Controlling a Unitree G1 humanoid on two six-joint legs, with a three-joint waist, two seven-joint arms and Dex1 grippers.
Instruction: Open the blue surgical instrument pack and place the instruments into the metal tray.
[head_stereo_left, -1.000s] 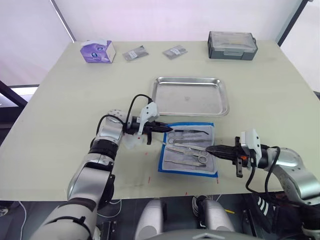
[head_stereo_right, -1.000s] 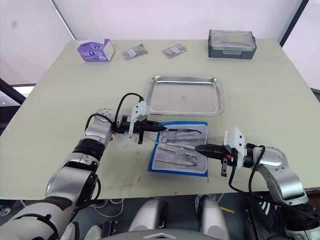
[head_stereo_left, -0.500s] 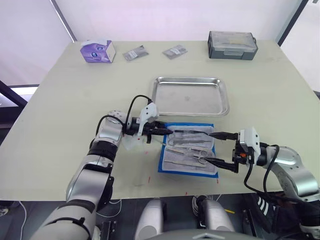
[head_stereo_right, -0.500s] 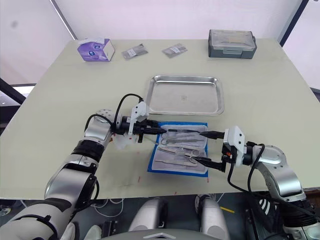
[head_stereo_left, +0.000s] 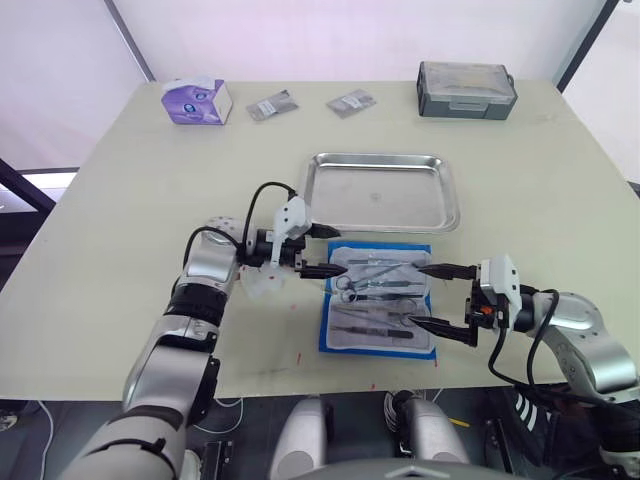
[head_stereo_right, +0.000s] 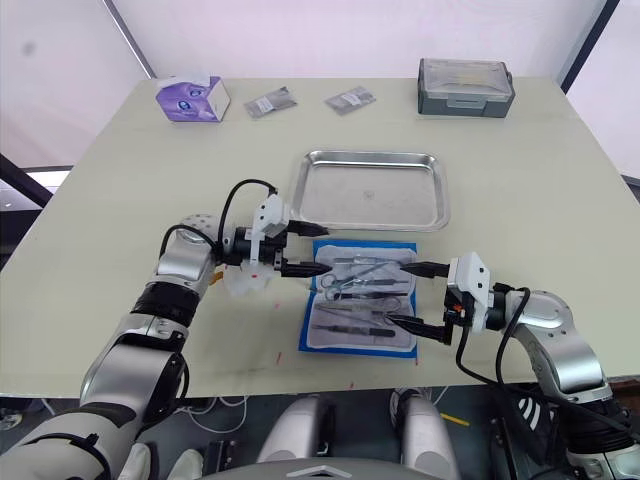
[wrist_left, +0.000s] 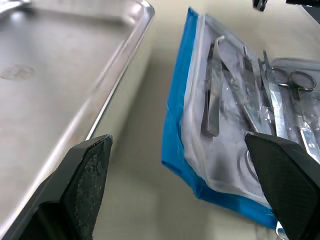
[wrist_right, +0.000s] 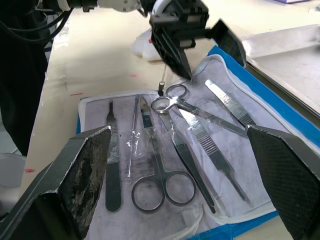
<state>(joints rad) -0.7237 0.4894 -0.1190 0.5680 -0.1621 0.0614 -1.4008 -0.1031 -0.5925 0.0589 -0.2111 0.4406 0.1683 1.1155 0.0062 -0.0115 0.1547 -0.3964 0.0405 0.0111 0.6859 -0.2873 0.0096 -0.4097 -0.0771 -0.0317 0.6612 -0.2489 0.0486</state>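
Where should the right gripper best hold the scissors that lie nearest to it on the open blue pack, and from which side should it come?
Probably at the shank just above the ring handles of the scissors, from above. They lie flat on the pack, handles toward the open right gripper, neighbours close alongside.

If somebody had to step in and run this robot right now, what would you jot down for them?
Left gripper: open, empty, at the left edge of the blue pack, between pack and tray.
Right gripper: open wide, empty, at the pack's right edge.
The pack lies open and flat on the table, just in front of the metal tray.
The instruments (scissors, tweezers, straight tools) all lie on the pack's white lining.
Done: pack opened.
Left: every instrument has yet to go into the tray, which holds none so far.
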